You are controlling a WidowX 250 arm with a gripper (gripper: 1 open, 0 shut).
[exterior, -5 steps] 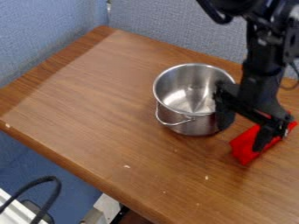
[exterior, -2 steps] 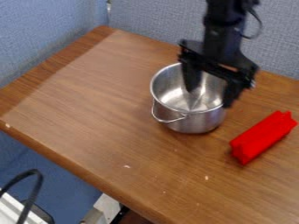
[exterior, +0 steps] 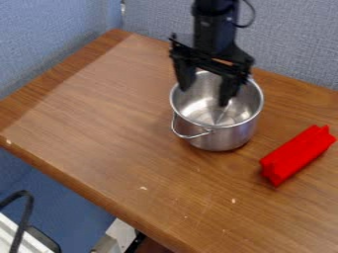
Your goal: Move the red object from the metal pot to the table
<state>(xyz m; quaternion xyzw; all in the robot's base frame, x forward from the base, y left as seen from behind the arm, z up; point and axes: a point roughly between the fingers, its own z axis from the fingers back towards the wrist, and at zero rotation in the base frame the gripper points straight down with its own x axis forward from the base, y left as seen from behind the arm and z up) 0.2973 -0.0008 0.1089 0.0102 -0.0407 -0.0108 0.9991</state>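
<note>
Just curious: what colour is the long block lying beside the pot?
Bright red, clearest in the camera view.

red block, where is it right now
The red block lies flat on the wooden table at the right of the camera view, just right of the metal pot and apart from it, near the table's right edge.

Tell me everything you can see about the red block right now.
The red block is a bright, plain-sided, elongated rectangular bar, looking like painted wood or plastic. It lies flat on the brown wood-grain table, near its right edge, angled diagonally with its far end up and to the right. It sits clear of the metal pot, to the pot's right, and nothing but the tabletop touches it. The open gripper is over the pot, away from the block.
</note>
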